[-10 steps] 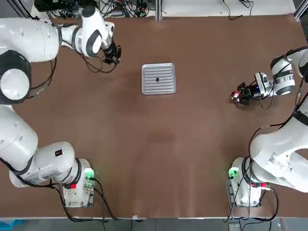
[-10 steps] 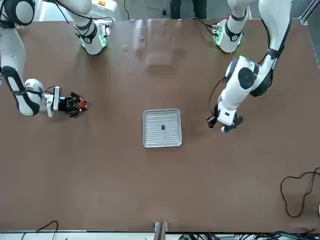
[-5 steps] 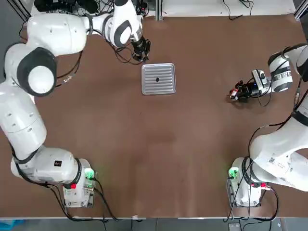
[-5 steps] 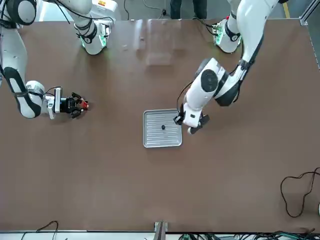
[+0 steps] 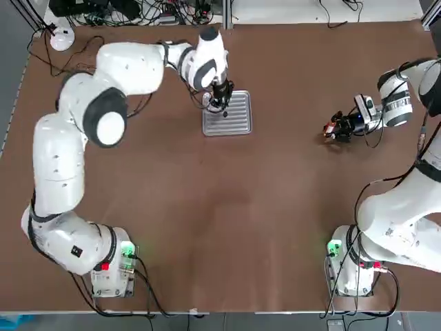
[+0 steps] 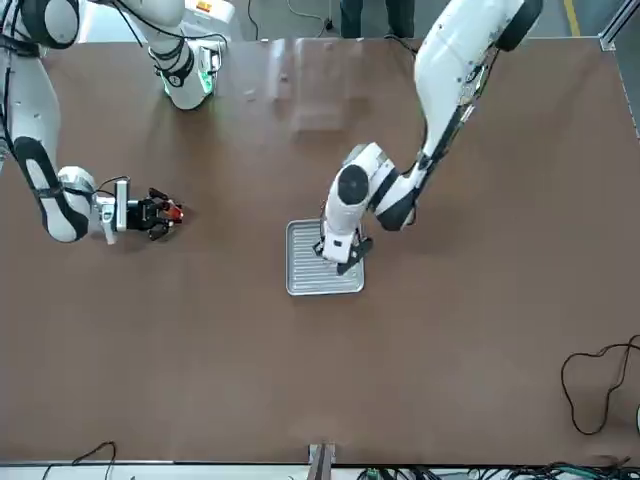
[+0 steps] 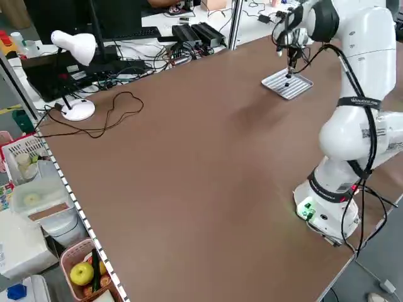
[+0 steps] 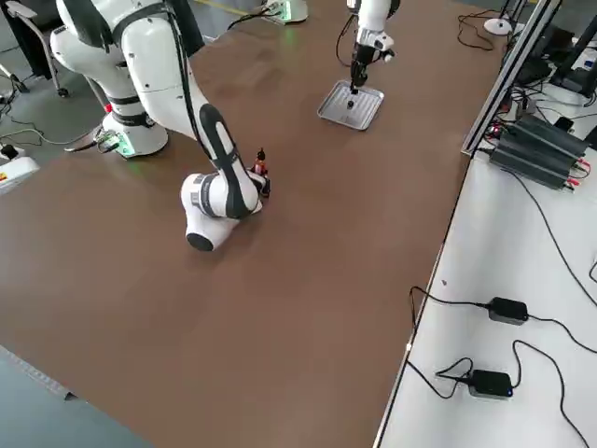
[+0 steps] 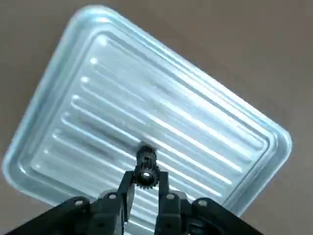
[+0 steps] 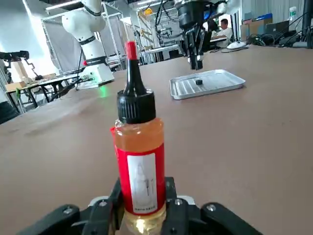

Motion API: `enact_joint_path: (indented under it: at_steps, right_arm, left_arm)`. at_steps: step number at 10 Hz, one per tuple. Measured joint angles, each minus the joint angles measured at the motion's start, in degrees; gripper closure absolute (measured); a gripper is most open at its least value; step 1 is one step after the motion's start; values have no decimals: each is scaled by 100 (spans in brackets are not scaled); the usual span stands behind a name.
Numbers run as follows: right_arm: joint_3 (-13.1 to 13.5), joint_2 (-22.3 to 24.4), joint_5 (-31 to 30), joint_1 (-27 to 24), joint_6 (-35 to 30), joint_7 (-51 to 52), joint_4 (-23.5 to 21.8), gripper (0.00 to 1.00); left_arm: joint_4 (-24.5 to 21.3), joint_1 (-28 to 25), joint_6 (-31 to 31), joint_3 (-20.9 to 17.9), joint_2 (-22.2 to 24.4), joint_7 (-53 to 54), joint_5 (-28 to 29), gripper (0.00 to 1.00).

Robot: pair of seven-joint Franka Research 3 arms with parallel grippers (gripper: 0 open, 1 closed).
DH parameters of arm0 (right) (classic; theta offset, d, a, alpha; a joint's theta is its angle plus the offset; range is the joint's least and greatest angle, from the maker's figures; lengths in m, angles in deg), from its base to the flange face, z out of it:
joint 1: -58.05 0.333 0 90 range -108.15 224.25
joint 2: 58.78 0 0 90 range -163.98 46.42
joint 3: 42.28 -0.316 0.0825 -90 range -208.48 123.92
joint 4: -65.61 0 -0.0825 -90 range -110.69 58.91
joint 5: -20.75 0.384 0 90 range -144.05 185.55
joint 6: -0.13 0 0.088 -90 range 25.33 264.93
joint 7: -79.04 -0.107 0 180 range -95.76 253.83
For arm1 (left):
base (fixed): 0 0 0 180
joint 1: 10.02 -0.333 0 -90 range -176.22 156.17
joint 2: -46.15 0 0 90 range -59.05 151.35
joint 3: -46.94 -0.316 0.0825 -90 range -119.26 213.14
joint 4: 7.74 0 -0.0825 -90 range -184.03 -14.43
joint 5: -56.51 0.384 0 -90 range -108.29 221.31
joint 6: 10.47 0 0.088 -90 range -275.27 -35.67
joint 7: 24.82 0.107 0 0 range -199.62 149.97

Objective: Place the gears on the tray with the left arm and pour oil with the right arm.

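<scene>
You've 1 gear (image 10: 199, 82) on the tray (image 10: 220, 84), upper R of R wrist view; L claw (image 9: 146, 182) above, gripping 2nd gear (image 9: 146, 176). R claw (image 10: 144, 191) grips oil bottle (image 10: 142, 171). Left to do: place 2nd, pour.

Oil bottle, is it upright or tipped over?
Upright: the bottle stands with its red tip up, between the right claw's fingers.

Lamp: white, on the floor-side table corner (image 7: 74, 47)
Fruit basket: pink (image 7: 79, 258), holding a yellow-green apple (image 7: 82, 273)
Power adapters: two, black (image 8: 507, 311), on a white table (image 8: 466, 373)
</scene>
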Motion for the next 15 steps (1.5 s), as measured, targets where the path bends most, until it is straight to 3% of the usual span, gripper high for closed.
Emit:
enact_joint_path:
  at_steps: [5,6,8,9,10,13,15]
  right_arm:
    - [0,78,366,420,0,-221,-22,64]
    - [0,137,388,446,0,-281,-37,64]
    - [-1,311,520,561,0,-437,-79,64]
    - [-1,360,604,648,1,-471,-106,65]
    - [-1,377,680,732,3,-521,-121,65]
    - [-3,412,868,915,0,-739,-138,65]
    - [-8,462,1296,1228,-13,-943,-169,65]
  left_arm:
    - [203,302,3,-22,-315,0,1,74]
    - [241,301,8,-26,-314,0,1,60]
    - [329,210,85,-47,-269,0,1,49]
    - [392,99,130,-58,-179,0,1,37]
    - [468,-67,279,-68,13,2,1,21]
    - [601,-969,1883,-76,1366,51,11,0]
    - [561,-1577,2829,-91,2078,639,22,0]
